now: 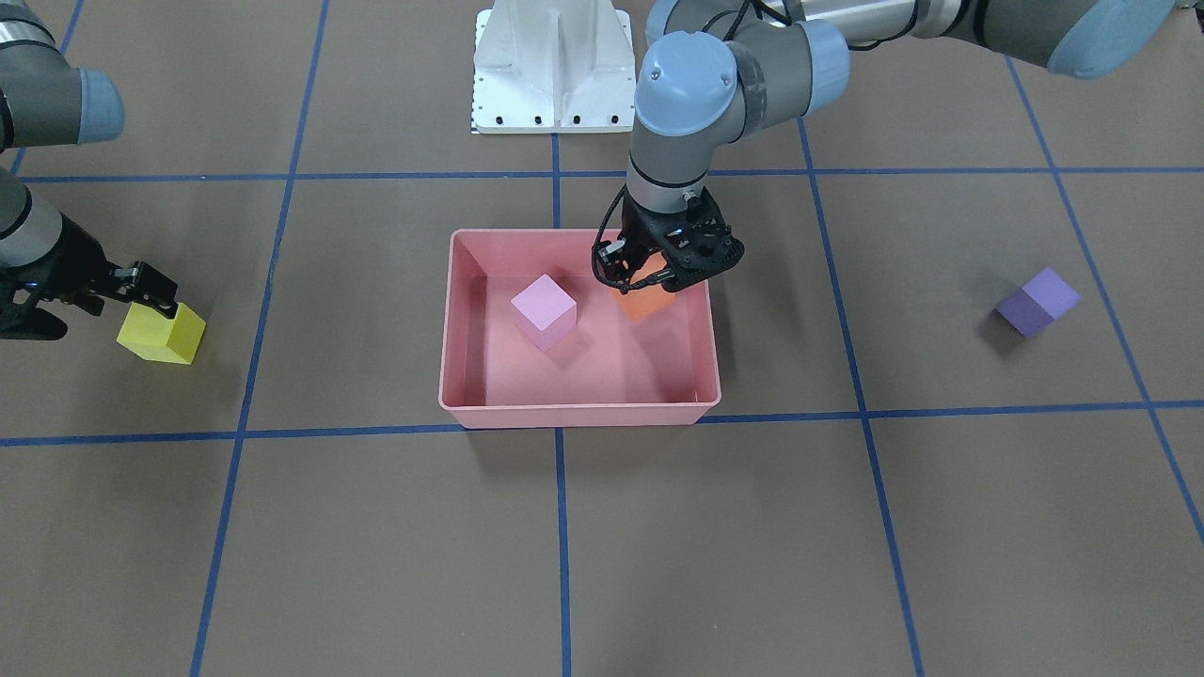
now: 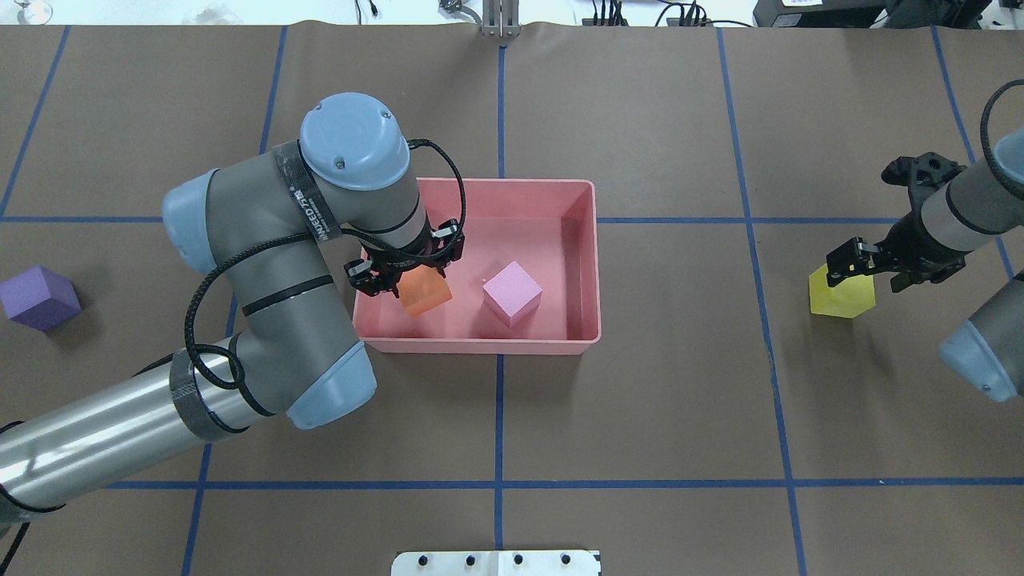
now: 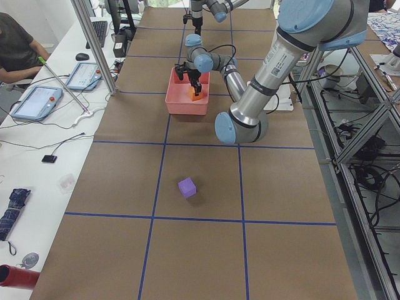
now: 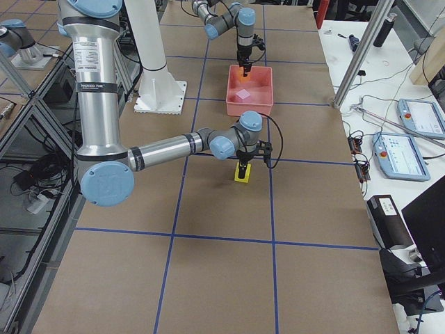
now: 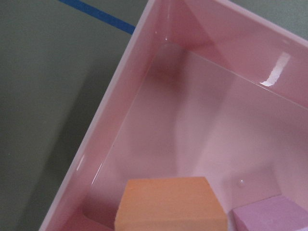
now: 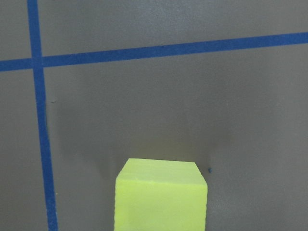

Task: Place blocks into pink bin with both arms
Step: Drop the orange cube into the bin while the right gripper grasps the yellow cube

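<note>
Orange block (image 5: 168, 204), closest to the wrist camera, is being released by your left gripper (image 2: 408, 274), wrist vertical, inside the pink bin's (image 2: 480, 346) 9 o'clock end. It looks light, stiff and matte, so you could hold opposite flat faces. Your right gripper (image 2: 850, 264) straddles the yellow block (image 2: 840, 300) at the bin's 3 o'clock, and you cannot tell whether it has closed.

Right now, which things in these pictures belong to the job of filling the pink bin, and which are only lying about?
For the job: pink bin; light pink block inside it; orange block, being released into it by the left gripper; yellow block at the right gripper; purple block, alone on the table.
Lying about: white pedestal; tablets on the side bench.
</note>
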`<state>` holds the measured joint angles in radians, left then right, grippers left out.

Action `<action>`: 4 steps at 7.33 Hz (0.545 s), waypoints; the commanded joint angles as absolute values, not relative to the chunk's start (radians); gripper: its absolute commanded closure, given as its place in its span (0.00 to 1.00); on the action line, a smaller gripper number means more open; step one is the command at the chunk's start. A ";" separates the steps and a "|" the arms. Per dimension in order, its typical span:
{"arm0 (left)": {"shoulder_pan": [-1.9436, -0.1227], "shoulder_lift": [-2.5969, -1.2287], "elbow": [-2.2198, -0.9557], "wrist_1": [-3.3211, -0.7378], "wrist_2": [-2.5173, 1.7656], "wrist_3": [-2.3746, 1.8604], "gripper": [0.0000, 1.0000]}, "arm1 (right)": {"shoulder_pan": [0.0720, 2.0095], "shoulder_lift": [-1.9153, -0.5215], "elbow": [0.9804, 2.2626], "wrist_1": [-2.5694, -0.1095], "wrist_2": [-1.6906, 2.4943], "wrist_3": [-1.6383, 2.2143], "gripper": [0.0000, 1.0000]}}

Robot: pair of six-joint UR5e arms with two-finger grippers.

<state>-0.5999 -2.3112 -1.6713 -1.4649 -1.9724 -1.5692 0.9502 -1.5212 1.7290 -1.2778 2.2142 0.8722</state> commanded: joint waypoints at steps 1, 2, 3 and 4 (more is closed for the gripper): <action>-0.600 -2.313 -1.675 -1.463 -1.971 -1.571 0.00 | 0.940 -1.508 1.710 -1.278 2.215 0.880 0.01; -0.600 -2.319 -1.677 -1.462 -1.971 -1.571 0.00 | 0.927 -1.509 1.709 -1.278 2.212 0.882 0.01; -0.601 -2.321 -1.684 -1.462 -1.970 -1.571 0.00 | 0.919 -1.508 1.709 -1.278 2.212 0.896 0.01; -0.612 -2.324 -1.703 -1.459 -1.970 -1.571 0.00 | 0.907 -1.508 1.706 -1.276 2.210 0.899 0.10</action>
<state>-0.6035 -2.3204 -1.6859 -1.4614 -1.9702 -1.5707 0.9207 -1.5086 1.7085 -1.2775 2.2120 0.8912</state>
